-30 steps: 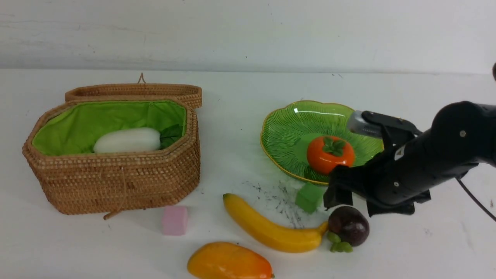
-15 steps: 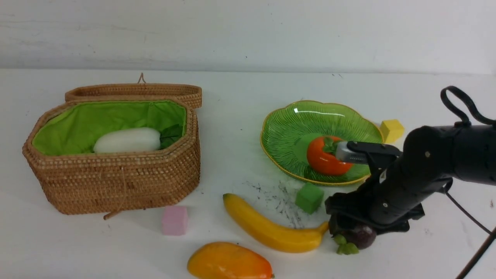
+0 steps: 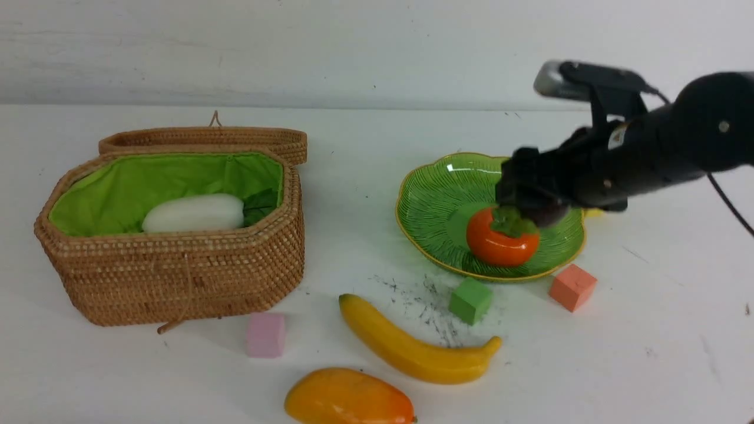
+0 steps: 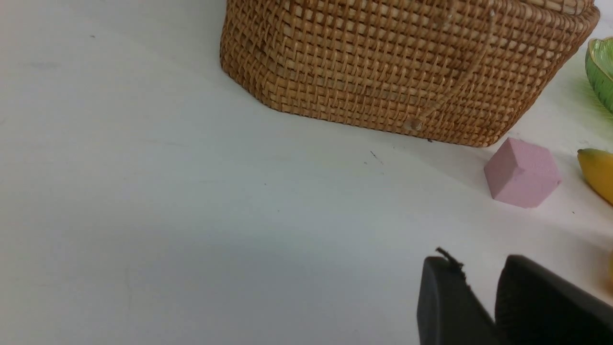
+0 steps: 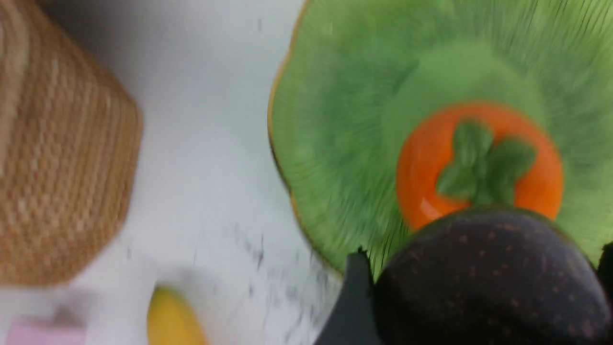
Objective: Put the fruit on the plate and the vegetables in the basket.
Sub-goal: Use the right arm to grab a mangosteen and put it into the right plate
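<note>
White worktop [image 3: 365, 247] lies before a pale wall [image 3: 353, 53], and some dark scuff marks are on its surface. On the left side stands the largest thing, a tan wicker basket [image 3: 177, 277] with bright green cloth lining. Its lid [image 3: 206, 138] is open at the back, and inside the basket rests a white radish [image 3: 194, 213] with dark green leaves. On the right side there is a green scalloped plate [image 3: 439, 224] with a thin golden rim. An orange persimmon [image 3: 500, 244] with green cap sits on this plate.

Above the plate is the right hand [image 5: 483, 282], which is closed around a dark mangosteen [image 5: 493, 287]; the fruit is held in the air. The left hand [image 4: 479, 287] is seen only in its own wrist view, partly, and I cannot tell if it is open or closed.

Nearer than the plate, a yellow banana [image 3: 418, 353] lies on the worktop, and nearer again is an orange-yellow mango [image 3: 347, 397], cut by the picture border. Smallest are the foam cubes: a pink cube [image 3: 265, 335] near the basket, a green cube [image 3: 470, 301] and a salmon cube [image 3: 572, 287] near the plate, and a yellow cube [image 3: 594, 212], mostly hidden.
</note>
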`<state>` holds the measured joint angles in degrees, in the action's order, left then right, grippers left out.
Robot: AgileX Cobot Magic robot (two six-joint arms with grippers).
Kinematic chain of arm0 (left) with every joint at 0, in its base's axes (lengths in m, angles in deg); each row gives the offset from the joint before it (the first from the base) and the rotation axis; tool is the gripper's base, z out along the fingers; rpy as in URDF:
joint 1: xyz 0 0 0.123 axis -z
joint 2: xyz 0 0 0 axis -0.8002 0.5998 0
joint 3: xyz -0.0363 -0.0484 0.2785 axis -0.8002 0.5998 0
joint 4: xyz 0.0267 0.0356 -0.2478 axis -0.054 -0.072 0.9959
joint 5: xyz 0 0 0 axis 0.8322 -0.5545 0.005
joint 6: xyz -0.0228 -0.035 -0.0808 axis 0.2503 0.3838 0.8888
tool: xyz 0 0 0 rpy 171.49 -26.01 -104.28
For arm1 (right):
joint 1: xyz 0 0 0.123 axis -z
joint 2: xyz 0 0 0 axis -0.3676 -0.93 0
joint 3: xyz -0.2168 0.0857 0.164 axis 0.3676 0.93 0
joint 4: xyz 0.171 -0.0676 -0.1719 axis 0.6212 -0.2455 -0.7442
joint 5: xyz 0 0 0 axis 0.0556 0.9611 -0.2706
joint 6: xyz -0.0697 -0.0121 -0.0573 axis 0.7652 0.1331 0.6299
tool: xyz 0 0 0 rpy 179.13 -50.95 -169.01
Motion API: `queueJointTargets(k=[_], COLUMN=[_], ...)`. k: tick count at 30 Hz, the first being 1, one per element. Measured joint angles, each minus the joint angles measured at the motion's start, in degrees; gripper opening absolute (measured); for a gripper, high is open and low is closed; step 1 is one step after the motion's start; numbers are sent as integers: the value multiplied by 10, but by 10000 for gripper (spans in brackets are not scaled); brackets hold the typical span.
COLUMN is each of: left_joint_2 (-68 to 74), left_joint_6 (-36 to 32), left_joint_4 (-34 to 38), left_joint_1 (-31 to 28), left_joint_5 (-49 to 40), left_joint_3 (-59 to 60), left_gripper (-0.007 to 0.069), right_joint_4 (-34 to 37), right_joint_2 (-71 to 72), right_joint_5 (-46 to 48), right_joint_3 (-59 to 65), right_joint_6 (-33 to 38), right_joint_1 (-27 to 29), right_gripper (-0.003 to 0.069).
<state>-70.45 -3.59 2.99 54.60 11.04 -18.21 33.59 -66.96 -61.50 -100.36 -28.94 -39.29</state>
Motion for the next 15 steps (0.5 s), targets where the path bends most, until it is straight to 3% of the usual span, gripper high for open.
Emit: queueJointTargets(k=[6,15], left_joint_2=[0,0], left_joint_6=[0,0], left_joint_4=[0,0], left_joint_1=[0,0], left_joint_5=[0,0], left_joint_3=[0,0], left_gripper=[165,176], right_joint_4=[12,18], right_joint_2=[-101,-192], right_joint_5=[-52,-90], right_joint_3=[-89,-101], right_joint_6=[-26,-106], right_joint_1=[55,90], right_gripper=[581,581])
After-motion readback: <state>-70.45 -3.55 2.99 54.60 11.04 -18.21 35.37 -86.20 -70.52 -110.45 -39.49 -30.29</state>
